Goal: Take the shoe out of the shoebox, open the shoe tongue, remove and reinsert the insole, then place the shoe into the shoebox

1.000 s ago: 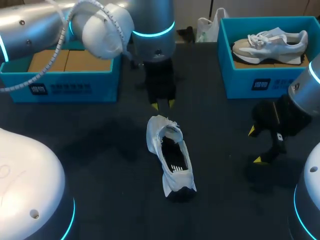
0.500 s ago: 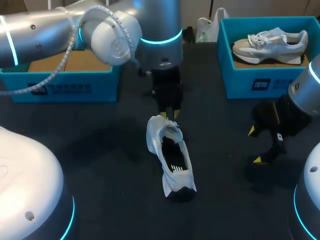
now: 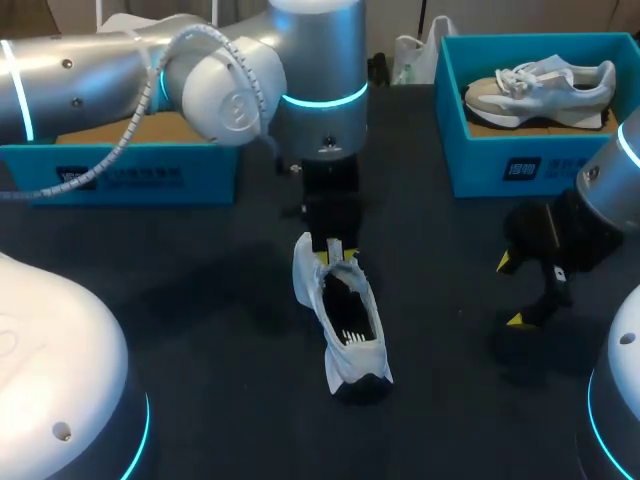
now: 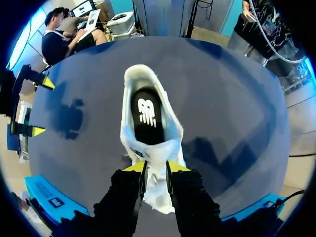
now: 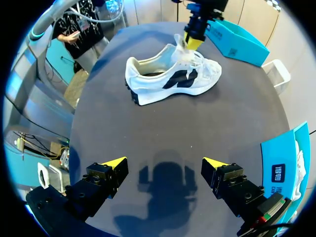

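In the head view, the white sneaker (image 3: 342, 315) is seen lying on the dark tabletop (image 3: 200, 290), out of any shoebox, toe toward the far side. Within the last second the left end effector (image 3: 335, 245) has been brought down from beyond the toe onto the tongue (image 3: 338, 262); the sneaker itself has not been shifted. The right end effector (image 3: 520, 292) has been kept parked at the right.

In the left wrist view, the tongue is pinched between the closed fingers, and the black insole (image 4: 146, 111) is exposed ahead.

In the right wrist view, its own fingers are held wide apart, empty. Tongue-opening is judged under way, with insole removal next.
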### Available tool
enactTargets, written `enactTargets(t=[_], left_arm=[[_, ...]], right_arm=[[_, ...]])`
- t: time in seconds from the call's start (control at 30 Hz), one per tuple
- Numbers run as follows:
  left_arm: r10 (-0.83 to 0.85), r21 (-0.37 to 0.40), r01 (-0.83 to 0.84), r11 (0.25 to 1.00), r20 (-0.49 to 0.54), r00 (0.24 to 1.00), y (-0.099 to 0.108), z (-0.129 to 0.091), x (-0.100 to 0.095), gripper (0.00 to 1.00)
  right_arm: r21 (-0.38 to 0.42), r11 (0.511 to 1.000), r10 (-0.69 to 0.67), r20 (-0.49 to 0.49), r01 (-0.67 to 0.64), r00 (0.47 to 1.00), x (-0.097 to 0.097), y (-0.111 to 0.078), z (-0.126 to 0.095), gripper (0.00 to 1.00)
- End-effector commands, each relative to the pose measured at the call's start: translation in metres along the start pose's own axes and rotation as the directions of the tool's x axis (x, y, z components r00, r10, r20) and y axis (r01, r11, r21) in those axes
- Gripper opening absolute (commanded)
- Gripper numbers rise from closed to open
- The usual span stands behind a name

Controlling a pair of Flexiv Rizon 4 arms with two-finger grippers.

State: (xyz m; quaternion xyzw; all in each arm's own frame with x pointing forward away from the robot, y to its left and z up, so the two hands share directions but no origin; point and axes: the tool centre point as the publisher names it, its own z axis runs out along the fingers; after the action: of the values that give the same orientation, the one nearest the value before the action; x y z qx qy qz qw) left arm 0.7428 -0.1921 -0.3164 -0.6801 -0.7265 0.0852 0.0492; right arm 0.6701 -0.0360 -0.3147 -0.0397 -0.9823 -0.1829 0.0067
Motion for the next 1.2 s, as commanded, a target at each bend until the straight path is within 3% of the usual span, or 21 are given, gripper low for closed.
enactTargets(t=[0.03,0.33,0.47,0.77,1.07,1.2], left_arm=[[0.006,-0.007,-0.006,1.0,0.008,1.0,-0.012,0.008,0.007,0.25],[0.018,-0.055,-0.015,0.998,0.053,0.998,-0.018,-0.004,0.001,0.25],[0.005,-0.048,-0.002,0.999,0.067,0.998,-0.016,0.006,-0.007,0.24],[0.002,-0.024,-0.001,1.0,0.056,0.998,-0.035,0.034,0.008,0.21],[0.046,-0.067,-0.04,0.997,0.095,0.994,-0.051,0.007,0.011,0.23],[0.037,-0.053,-0.032,0.998,0.091,0.995,-0.046,0.015,0.0,0.23]], right_arm=[[0.002,1.0,0.0,0.003,0.0,1.0,0.001,0.0,0.001,1.0],[0.002,1.0,0.0,0.003,0.0,1.0,0.001,0.0,0.001,1.0],[0.002,1.0,0.0,0.003,0.0,1.0,0.001,0.0,0.001,1.0],[0.002,1.0,0.0,0.003,0.0,1.0,0.001,0.0,0.001,1.0],[0.002,1.0,0.0,0.003,0.0,1.0,0.001,0.0,0.001,1.0],[0.002,1.0,0.0,0.003,0.0,1.0,0.001,0.0,0.001,1.0]])
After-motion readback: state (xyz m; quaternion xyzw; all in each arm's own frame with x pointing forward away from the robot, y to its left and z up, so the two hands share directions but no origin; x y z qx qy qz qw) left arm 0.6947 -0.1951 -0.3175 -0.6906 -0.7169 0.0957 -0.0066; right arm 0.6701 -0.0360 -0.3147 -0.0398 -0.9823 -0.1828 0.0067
